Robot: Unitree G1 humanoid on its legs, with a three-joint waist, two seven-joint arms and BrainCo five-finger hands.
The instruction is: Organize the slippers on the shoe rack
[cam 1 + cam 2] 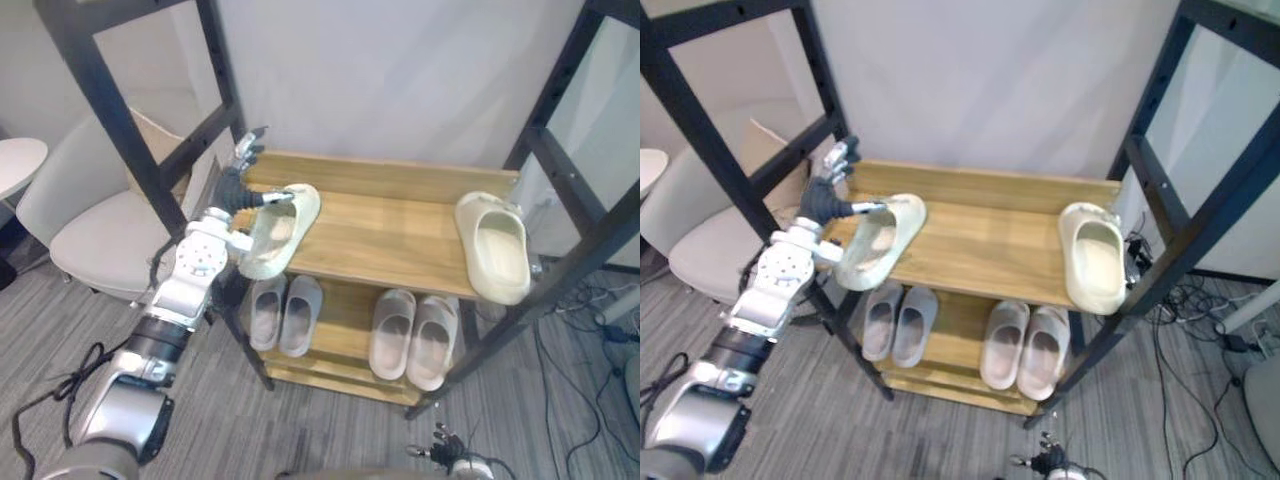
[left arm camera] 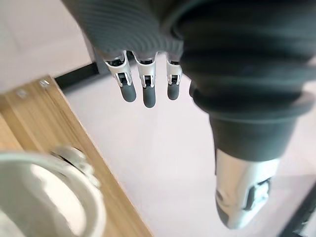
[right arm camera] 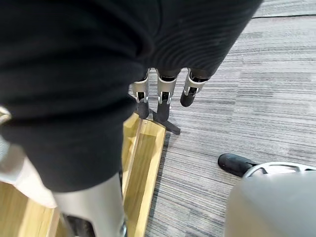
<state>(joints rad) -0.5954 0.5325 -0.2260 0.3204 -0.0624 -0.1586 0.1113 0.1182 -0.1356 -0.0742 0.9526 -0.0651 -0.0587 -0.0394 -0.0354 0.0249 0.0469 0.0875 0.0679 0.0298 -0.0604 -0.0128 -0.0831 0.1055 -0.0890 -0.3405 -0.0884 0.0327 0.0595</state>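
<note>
While my left hand hovers at the top left corner of the rack, fingers straight and spread and thumb stretched toward a cream slipper, that slipper lies tilted over the top shelf's front left edge; I cannot tell whether the thumb touches it. A second slipper sits at the right end of the same shelf, overhanging its front edge, and a left pair and right pair stand on the lower shelf. My right hand hangs low before the rack, fingers straight and loose, holding nothing.
</note>
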